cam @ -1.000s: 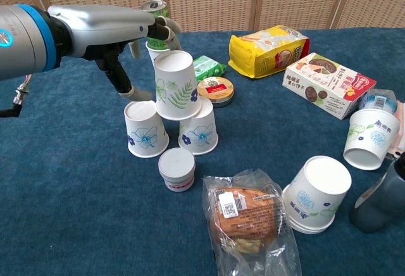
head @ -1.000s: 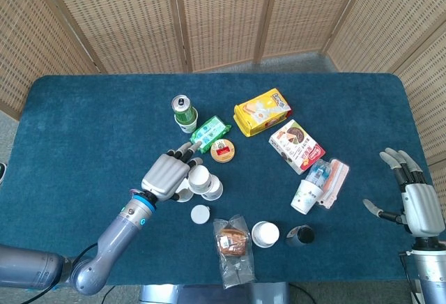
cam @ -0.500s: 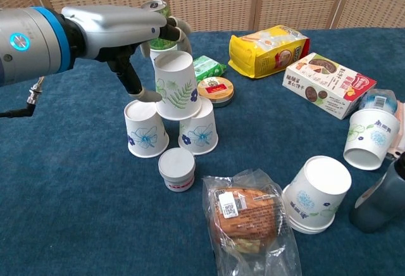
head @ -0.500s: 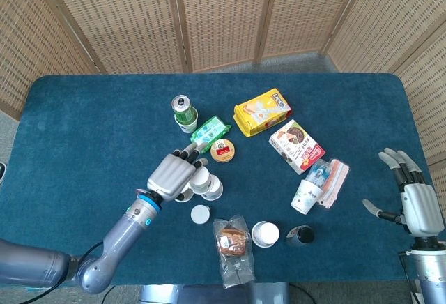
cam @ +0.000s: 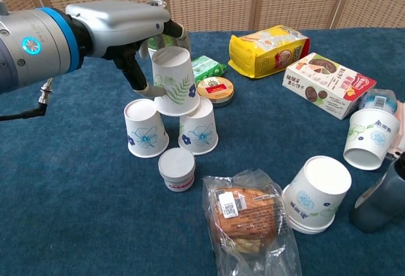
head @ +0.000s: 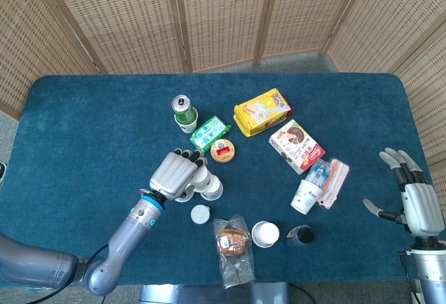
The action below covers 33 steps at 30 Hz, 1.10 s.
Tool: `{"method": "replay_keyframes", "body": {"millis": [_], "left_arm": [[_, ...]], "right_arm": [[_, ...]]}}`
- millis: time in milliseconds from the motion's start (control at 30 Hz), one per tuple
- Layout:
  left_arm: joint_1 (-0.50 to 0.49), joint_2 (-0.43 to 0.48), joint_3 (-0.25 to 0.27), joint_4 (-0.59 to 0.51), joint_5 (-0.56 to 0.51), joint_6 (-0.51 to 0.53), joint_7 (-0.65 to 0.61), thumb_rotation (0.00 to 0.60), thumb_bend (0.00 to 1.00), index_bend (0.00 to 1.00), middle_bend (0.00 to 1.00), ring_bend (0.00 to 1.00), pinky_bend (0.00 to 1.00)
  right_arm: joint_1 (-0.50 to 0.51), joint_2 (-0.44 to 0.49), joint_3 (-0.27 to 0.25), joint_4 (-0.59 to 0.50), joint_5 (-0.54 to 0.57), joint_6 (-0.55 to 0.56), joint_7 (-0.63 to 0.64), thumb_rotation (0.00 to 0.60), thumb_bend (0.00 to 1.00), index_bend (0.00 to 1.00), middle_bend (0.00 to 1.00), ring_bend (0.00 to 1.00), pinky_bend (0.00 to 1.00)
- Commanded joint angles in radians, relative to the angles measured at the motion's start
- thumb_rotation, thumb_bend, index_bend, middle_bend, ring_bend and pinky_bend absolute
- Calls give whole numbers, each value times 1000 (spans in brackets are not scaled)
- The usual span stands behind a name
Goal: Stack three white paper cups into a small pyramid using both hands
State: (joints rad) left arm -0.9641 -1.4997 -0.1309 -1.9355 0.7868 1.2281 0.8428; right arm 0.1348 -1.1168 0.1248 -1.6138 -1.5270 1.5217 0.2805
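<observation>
Left robot hand [cam: 136, 26] gripping top cup [cam: 173, 81]

Beyond the left hand's fingertips stand a green can [head: 182, 109], a green packet [head: 210, 132] and a round tin [head: 223, 150], while a wrapped bun [head: 231, 242] and small white tub [head: 200, 214] lie nearer its wrist.

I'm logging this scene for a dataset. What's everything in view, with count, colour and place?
pyramid cups: three, white, left of centre
other cups: a nested stack and one by the bottle, white, right
small tub: one, white, before the pyramid
wrapped bun: one, brown, front
green can: one, rear
green packet: one, centre
round tin: one, centre
yellow bag: one, rear
biscuit box: one, right
left hand: touching the top cup
right hand: open, far right
</observation>
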Motion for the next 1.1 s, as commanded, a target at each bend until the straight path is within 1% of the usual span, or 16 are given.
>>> {"method": "replay_keyframes", "body": {"millis": [33, 267, 467, 667, 833, 1033, 1100], "left_arm": [[4, 7, 0, -7, 3, 1, -3, 600, 326, 314, 275, 326, 371], [25, 52, -5, -48, 12, 5, -32, 600, 326, 324, 278, 330, 371], [42, 81, 9, -62, 19, -7, -55, 600, 328, 325, 278, 330, 371], [44, 73, 20, -51, 22, -24, -60, 600, 326, 324, 278, 330, 371], [40, 58, 19, -50, 21, -17, -41, 600, 326, 324, 277, 329, 370], [36, 33, 20, -36, 26, -3, -19, 600, 324, 313, 263, 299, 368], [35, 29, 19, -36, 20, -5, -15, 600, 323, 310, 246, 271, 363]], "right_arm": [[0, 0, 0, 0, 0, 0, -1, 600, 201, 131, 105, 37, 134], [0, 0, 0, -1, 0, 0, -4, 600, 201, 131, 105, 36, 134], [0, -1, -1, -5, -3, 2, -8, 600, 201, 130, 105, 37, 135], [-1, 1, -1, -7, -3, 3, -8, 600, 201, 131, 105, 37, 134], [-1, 1, 0, -5, -2, 2, -4, 600, 201, 130, 105, 36, 134], [-2, 3, 1, -5, -1, 3, 4, 600, 200, 130, 105, 37, 134], [-2, 4, 1, -6, 0, 3, 5, 600, 201, 130, 105, 37, 134]]}}
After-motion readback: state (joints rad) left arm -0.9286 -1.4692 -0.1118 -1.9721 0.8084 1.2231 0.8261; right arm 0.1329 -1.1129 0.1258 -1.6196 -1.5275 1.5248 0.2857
